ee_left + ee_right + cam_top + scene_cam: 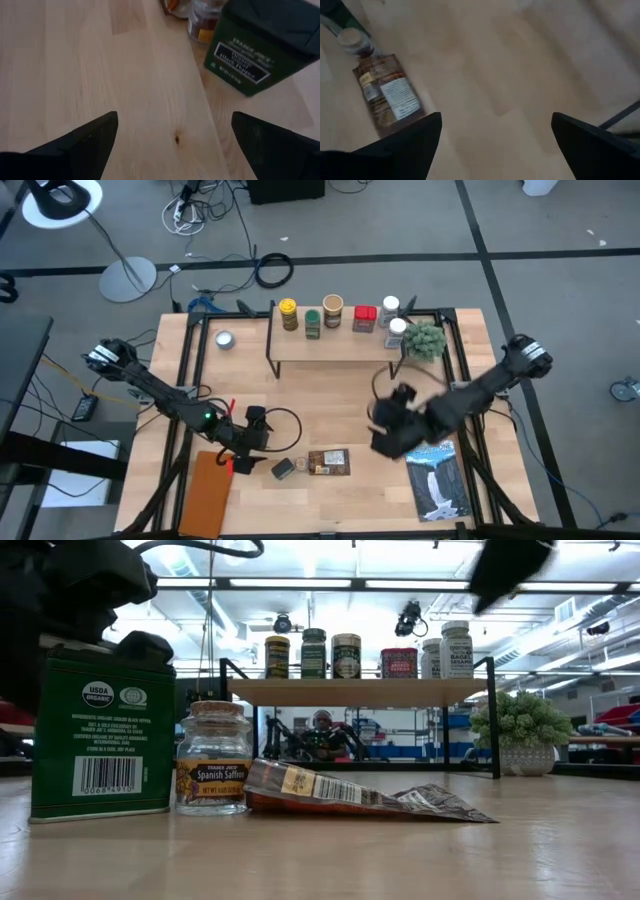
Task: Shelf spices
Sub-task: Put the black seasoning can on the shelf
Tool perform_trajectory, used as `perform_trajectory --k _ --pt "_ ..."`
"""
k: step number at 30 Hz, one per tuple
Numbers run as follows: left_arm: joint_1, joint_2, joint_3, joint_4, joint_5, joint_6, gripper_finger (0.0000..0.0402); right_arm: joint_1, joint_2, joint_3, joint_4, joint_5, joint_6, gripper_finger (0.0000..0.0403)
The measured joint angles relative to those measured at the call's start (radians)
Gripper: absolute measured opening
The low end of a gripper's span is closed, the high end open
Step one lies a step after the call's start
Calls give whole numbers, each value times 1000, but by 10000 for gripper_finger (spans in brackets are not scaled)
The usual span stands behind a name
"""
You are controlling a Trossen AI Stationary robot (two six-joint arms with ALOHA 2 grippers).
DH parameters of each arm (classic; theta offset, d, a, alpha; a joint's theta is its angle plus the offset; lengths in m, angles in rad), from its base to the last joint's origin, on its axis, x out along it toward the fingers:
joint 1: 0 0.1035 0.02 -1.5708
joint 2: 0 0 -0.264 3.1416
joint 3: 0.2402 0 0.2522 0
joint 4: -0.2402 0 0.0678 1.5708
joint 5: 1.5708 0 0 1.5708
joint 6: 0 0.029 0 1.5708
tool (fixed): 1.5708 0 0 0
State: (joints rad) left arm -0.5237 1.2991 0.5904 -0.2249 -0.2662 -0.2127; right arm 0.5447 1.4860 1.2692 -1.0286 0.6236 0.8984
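While six spices already stand on the shelf [330, 345] from above, my left gripper [262, 450], fingers apart and empty, sits just beside the green tin [283, 469]. At table level, tin, saffron jar [212, 760] and packet [350, 795] crowd together. My left wrist shows the tin offset, so I should centre before closing. My right gripper [495, 145] hovers open near the packet.

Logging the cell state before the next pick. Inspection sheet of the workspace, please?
Surface: wooden table, bare in the middle.
Job's things: six jars stand on the shelf; green tin, saffron jar and flat packet lie at the front, off the shelf.
Clutter: silver tin, potted plant, brown board, blue-and-white book.
Grippers: left gripper open and empty beside the green tin; right gripper open and empty, right of the packet.
Cables: coils on the floor behind the table.
Surroundings: lamp base; a person beyond the table.
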Motion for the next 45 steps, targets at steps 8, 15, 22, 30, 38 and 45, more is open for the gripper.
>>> perform_trajectory --k 8,15,22,30,38,45 --pt "0 0 0 84 0 -1 397 211 0 -328 516 65 247 377" --pt "0 0 0 178 0 -1 397 282 0 -526 927 145 177 377" --pt "0 0 0 283 0 -1 397 249 0 -602 984 141 177 377" --pt "0 0 0 470 0 -1 397 185 0 -605 999 144 176 375" --pt "0 0 0 605 0 -1 397 167 0 -605 1038 143 173 375" --pt "0 0 0 711 0 -1 397 167 0 -605 1043 143 172 375"
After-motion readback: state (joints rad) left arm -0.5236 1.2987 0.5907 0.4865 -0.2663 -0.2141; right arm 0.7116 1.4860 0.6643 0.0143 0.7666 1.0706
